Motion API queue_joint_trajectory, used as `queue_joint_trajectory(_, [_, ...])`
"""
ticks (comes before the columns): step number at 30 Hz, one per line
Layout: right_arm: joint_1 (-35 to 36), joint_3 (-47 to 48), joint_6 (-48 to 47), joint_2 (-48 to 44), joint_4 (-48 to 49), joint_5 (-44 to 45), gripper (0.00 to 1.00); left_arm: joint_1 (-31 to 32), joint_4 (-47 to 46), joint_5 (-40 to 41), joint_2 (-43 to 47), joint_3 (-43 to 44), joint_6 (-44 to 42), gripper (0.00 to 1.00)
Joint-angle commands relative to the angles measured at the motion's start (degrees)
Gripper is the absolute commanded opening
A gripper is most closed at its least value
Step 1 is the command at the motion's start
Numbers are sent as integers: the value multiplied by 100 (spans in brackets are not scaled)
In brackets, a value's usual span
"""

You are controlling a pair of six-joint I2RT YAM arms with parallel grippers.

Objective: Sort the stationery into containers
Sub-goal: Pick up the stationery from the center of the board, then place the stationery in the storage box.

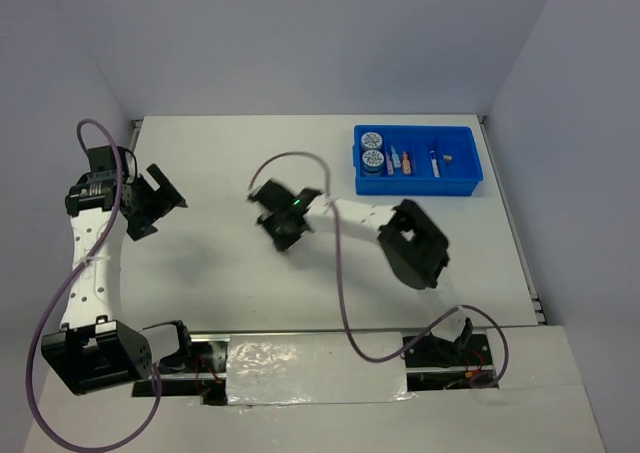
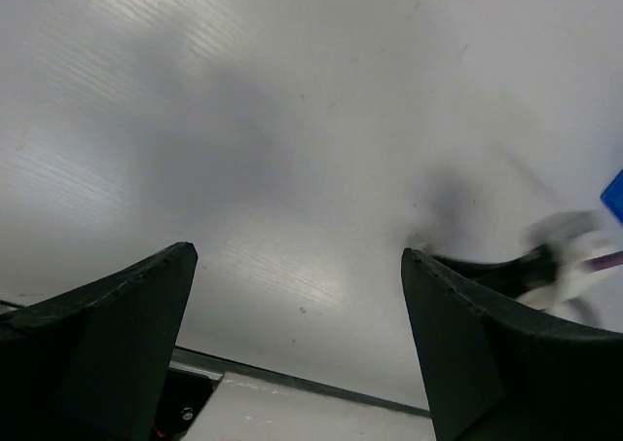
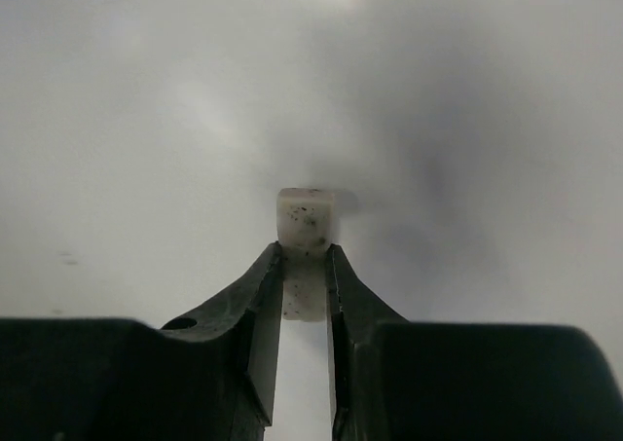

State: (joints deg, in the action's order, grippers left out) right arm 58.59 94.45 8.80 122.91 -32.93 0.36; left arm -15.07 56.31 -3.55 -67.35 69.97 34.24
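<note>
With the right tool point(image 3: 305, 256) pinching the small white block point(image 3: 305, 217) only by its near end, and the left tool point(image 2: 297, 254) wide open and empty, we should lift slowly and straight.

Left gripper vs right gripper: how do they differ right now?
The left gripper stands wide open and empty; the right gripper is pinched on a small white block. The left gripper sits near the left edge of the table; the right gripper is mid-table. Both are clear of the blue tray.
</note>
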Motion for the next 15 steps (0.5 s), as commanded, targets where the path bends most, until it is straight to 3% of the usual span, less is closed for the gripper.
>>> queue_joint_trajectory(1, [-2093, -419, 352, -1618, 234, 262, 11, 162, -358, -690, -146, -107, -356, 99])
queue_joint_trajectory(3, [-2858, -227, -25, -1709, -193, 612, 11, 442, -384, -595, -234, -133, -496, 99])
queue_joint_trajectory(4, [-3575, 157, -132, -1666, -362, 797, 12, 591, -367, -481, -330, -151, -532, 99])
queue_joint_trajectory(7, [-4729, 1323, -334, -1131, -985, 1228, 12, 1110, -463, 47, -436, -344, -594, 99])
queue_joint_trajectory(9, [-5127, 2369, -396, -612, -1627, 1387, 14, 1357, -525, 100, -489, -493, -576, 99])
queue_joint_trajectory(12, [-5717, 2989, -458, -225, -1892, 1721, 18, 1480, -595, 101, -638, -599, -611, 99])
queue_joint_trajectory(15, [-6139, 2808, -440, -145, -1797, 2037, 18, 1735, -823, 57, -770, -800, -690, 99])
